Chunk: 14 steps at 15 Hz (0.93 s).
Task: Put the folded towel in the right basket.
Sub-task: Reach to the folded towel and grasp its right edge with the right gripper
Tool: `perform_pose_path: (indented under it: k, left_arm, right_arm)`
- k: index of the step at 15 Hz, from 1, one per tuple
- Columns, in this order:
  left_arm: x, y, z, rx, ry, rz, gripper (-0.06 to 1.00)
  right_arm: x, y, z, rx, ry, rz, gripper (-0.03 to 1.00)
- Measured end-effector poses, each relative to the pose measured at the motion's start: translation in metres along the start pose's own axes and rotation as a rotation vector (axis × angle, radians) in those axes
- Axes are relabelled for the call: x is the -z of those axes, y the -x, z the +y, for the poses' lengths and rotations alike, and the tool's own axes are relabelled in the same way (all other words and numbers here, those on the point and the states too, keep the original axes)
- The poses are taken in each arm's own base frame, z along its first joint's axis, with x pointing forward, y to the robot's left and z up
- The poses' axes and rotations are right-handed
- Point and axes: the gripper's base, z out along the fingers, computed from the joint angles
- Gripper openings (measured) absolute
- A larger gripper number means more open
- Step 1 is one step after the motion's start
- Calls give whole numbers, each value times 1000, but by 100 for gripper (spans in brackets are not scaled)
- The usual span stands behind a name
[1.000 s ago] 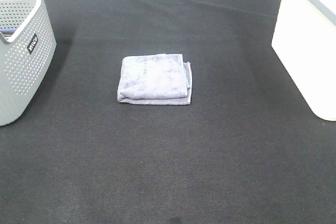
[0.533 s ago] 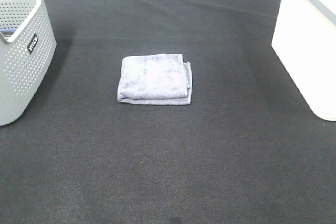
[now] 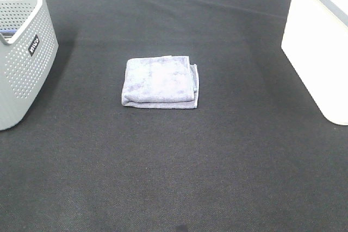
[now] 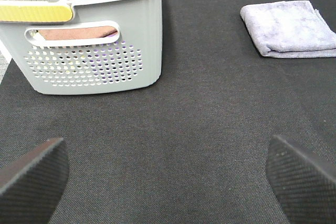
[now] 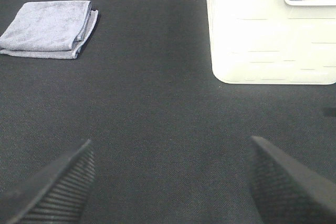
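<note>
A folded lavender towel (image 3: 160,81) lies flat in the middle of the black cloth; it also shows in the left wrist view (image 4: 290,27) and the right wrist view (image 5: 49,28). The right basket (image 3: 321,42), white and solid-walled, stands at the right edge and shows in the right wrist view (image 5: 270,35). Neither gripper shows in the exterior high view. My left gripper (image 4: 168,179) is open and empty, well short of the towel. My right gripper (image 5: 170,182) is open and empty, with the towel and the white basket ahead of it.
A grey perforated basket (image 3: 22,52) stands at the left edge; the left wrist view shows it (image 4: 89,40) holding folded cloths and a black object. The black cloth (image 3: 174,167) covers the whole table.
</note>
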Motion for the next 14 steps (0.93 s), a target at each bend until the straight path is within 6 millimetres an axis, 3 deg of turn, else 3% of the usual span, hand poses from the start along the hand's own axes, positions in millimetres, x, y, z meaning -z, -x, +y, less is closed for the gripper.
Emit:
perform_pose_path:
  k: [14]
  left_arm:
    - [0, 0, 0, 0, 0, 0, 97]
  right_arm:
    - [0, 0, 0, 0, 0, 0, 75]
